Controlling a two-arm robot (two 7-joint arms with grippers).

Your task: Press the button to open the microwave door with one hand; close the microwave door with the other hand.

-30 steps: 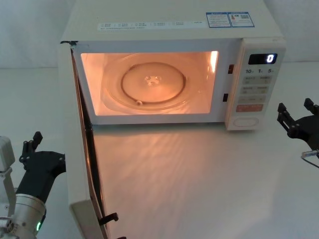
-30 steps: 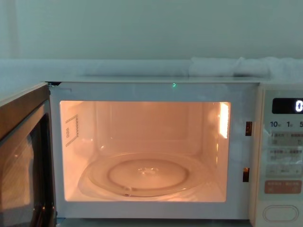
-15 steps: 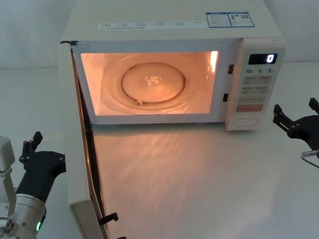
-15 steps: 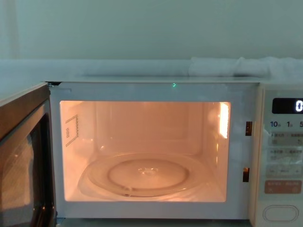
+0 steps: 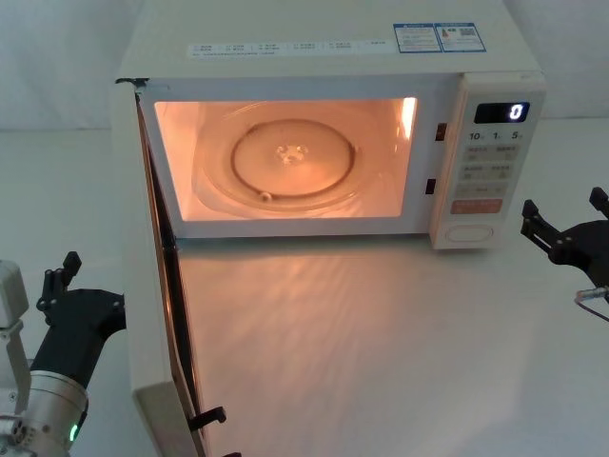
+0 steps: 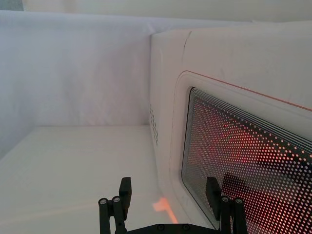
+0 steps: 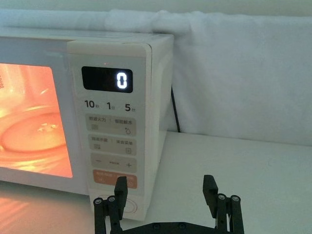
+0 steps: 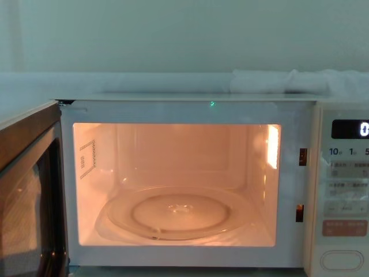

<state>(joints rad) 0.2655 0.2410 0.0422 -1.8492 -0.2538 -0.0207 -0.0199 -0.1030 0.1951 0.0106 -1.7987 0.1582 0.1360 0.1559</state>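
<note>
The microwave door point(image 5: 143, 286) stands swung wide open toward me on the left, and the lit cavity point(image 5: 285, 157) with its glass turntable is exposed. The door's dotted window point(image 6: 243, 161) is close beside my left gripper point(image 6: 168, 195), which is open and sits just outside the door's outer face near the table's front left. The cream pill-shaped button point(image 5: 473, 231) is at the bottom of the control panel. My right gripper point(image 5: 559, 204) hovers open to the right of that panel, a short way off it. In the right wrist view one fingertip point(image 7: 120, 186) partly covers the button point(image 7: 133, 207).
The microwave point(image 5: 333, 57) fills the back of the white table point(image 5: 381, 343). Its display point(image 5: 501, 111) reads 0, with an orange-red key point(image 5: 476, 206) above the button. A white cloth backdrop point(image 7: 243, 73) rises behind it. Bare tabletop lies in front of the cavity.
The right gripper's fingers have spread wider than a second ago and have held still since. The left arm and the door have not moved.
</note>
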